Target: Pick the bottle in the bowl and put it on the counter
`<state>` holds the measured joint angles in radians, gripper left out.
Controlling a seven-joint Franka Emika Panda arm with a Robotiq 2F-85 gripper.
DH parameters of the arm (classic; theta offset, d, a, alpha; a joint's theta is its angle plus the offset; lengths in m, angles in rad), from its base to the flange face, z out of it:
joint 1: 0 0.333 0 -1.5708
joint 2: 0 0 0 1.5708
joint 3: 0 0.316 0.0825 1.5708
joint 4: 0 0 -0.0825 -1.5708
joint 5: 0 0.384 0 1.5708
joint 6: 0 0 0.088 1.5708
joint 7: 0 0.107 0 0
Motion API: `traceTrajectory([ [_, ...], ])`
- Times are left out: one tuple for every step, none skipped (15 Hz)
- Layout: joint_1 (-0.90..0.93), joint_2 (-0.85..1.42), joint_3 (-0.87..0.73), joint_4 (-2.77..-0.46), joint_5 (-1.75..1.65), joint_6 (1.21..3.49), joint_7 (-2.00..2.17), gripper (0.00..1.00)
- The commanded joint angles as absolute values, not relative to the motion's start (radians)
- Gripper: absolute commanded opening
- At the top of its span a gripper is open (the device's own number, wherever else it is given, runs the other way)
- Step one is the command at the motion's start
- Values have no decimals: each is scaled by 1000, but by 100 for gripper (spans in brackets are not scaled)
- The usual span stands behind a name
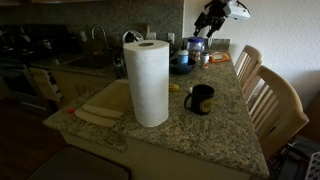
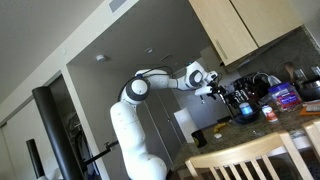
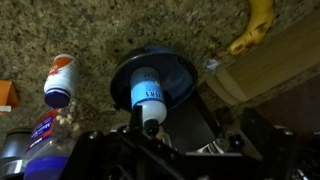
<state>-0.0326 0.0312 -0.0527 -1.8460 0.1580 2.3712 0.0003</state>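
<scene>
- Speckled granite counter [image 1: 225, 125] carries one paper towel roll [image 1: 150, 82], one black mug [image 1: 200, 99], two cutting boards [image 1: 103, 106] and one banana [image 3: 255, 28].
- One dark bowl [image 3: 185, 70] holds one pale bottle [image 3: 147, 90], standing upright inside it.
- One gripper [image 1: 209, 21] hangs above the bowl; its jaws stand apart.
- Two wooden chairs [image 1: 275, 100] stand beside the counter.

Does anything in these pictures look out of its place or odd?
Yes: in the wrist view a pale bottle stands upright inside the dark bowl on the granite counter, an unusual place for it. Nothing else stands out.
</scene>
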Motion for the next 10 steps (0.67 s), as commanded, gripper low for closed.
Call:
traceTrajectory([
  [-45,46,-58,-1842,132,2316,-6,100],
  [-46,55,-62,-1850,107,2343,11,100],
  [-44,62,-63,-1855,85,2365,22,100],
  [-41,73,-63,-1864,60,2391,34,100],
  [-37,84,-63,-1873,23,2418,54,100],
  [-33,97,-61,-1884,-5,2448,63,100],
  [-28,113,-60,-1896,-36,2486,81,100],
  [-24,130,-59,-1903,-60,2521,102,100],
  [-22,143,-59,-1909,-72,2548,116,100],
  [-20,159,-57,-1911,-71,2572,124,100],
])
